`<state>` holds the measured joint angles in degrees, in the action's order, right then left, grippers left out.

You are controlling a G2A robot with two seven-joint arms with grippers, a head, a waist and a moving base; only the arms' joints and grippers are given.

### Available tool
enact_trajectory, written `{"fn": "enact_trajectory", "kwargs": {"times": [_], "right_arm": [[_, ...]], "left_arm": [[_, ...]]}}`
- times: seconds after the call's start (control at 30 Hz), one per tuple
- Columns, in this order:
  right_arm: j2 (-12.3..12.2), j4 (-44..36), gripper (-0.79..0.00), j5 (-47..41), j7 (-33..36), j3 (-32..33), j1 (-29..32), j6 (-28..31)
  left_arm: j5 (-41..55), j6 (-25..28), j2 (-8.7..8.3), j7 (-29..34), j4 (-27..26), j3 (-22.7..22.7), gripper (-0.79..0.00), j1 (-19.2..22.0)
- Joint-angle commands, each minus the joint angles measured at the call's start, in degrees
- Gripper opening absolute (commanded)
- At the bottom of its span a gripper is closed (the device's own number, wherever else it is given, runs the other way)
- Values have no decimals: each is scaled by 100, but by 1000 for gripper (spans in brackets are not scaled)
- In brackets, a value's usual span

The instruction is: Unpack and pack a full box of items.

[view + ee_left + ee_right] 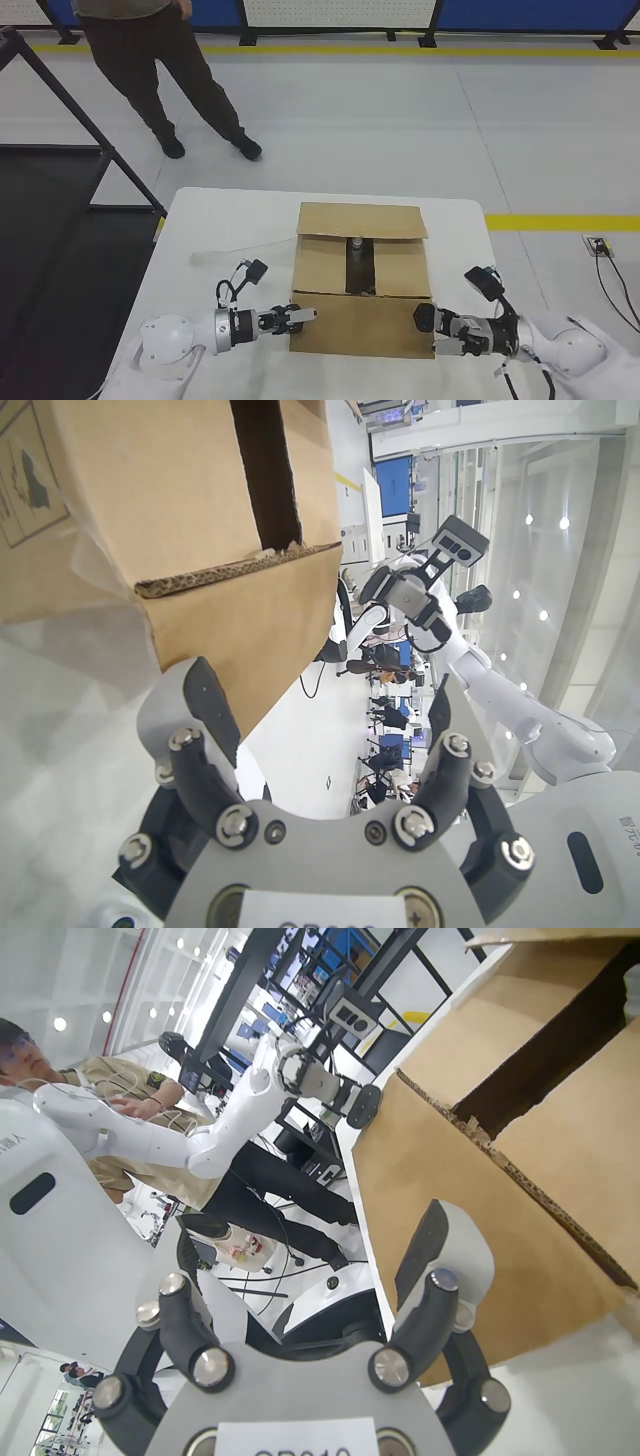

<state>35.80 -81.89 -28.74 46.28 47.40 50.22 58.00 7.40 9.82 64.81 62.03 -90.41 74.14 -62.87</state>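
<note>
Plainly, the brown cardboard box (385, 265) sits on the white tabletop (230, 230) between our two tools. Its two top flaps are folded inward but do not meet, leaving a dark slot (360, 270) that runs down the middle, straight away from both tools. A small grey-capped item (355, 243) stands at the slot's far end; we cannot tell what it is.

Our left tool (303, 316) is at one near corner of the box with its jaws spread and nothing gripped. One dark finger pad (210, 700) is just beside the cardboard edge. Our right tool (428, 330) is at the opposite near corner, likewise spread and empty, with one finger (425, 1248) close against the box's near face.

We judge that unpacking has not begun. The slot lies ahead of each tool and inward from it, with its long axis pointing away from us. Each arm is about equally near its own flap, so either could lift first.
</note>
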Motion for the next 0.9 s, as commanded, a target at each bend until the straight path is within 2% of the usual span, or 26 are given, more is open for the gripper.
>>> {"fn": "enact_trajectory", "kwargs": {"times": [0.0,0.37,0.5,0.7,0.87], "right_arm": [[0,34,0,-101,0,32,3,0],[0,34,0,-101,0,32,3,0],[61,-119,0,-188,-273,51,-9,-619],[195,35,0,-1034,-556,118,-114,-1318],[207,69,0,-1030,-553,137,-141,-1351]], "left_arm": [[1,-1,0,2,-3,3,0,-1],[1,-1,0,2,-3,3,0,-1],[1,-1,0,2,-3,3,0,-1],[1,-1,0,2,-3,3,0,-1],[1,-1,0,2,-3,3,0,-1]]}}
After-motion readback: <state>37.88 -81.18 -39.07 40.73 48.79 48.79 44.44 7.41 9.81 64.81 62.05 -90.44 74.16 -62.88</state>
